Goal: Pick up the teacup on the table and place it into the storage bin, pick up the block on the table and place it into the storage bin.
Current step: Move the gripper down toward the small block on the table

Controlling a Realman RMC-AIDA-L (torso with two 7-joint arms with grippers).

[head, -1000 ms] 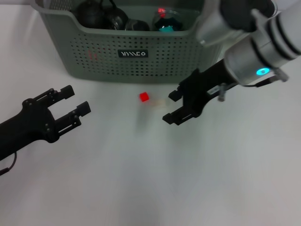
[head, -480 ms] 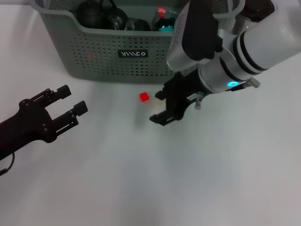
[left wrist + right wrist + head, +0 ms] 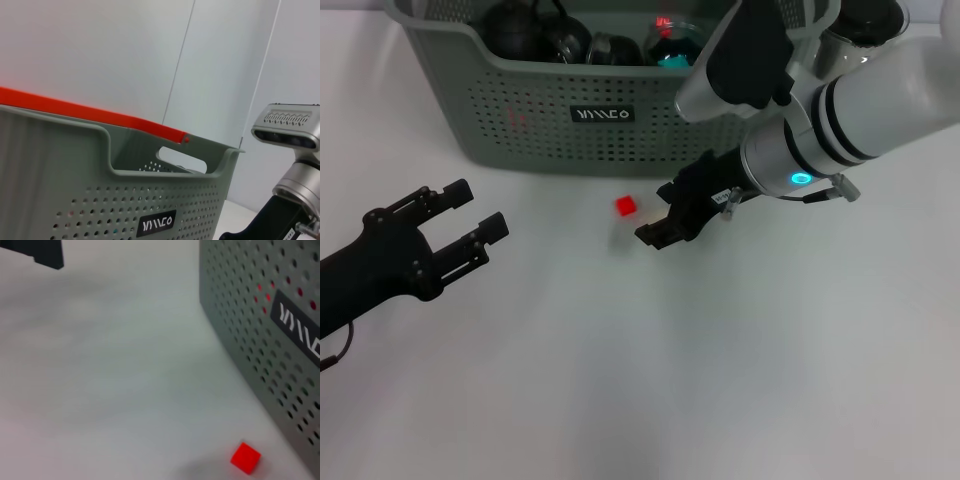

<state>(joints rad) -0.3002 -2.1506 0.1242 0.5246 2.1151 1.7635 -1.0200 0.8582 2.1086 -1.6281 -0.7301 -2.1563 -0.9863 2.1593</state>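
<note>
1. The red block (image 3: 626, 206) sits on the white bench (image 3: 650, 380) just in front of the storage bin (image 3: 530, 120), a little right of the bin's black label.
2. The right end effector (image 3: 661, 213) is low over the bench, just right of the block and slightly nearer. The block lies to its left and a touch farther off, close but not touching.
3. Its black fingers look spread with a gap between them, and nothing is pinched in them.
4. The left end effector (image 3: 468, 217) hovers well apart on the left side of the bench, fingers spread and empty. It is plainly the farther one from the block.
5. The block is a small cube, so it has no long axis to line up with; I judge the fingers only need to straddle it from either side.
6. I judge the coming move to be a short shift of the right end effector leftward and slightly toward the bin.
7. Dark rounded items and a teal one already lie in the bin; I cannot tell whether a teacup is among them.
</note>
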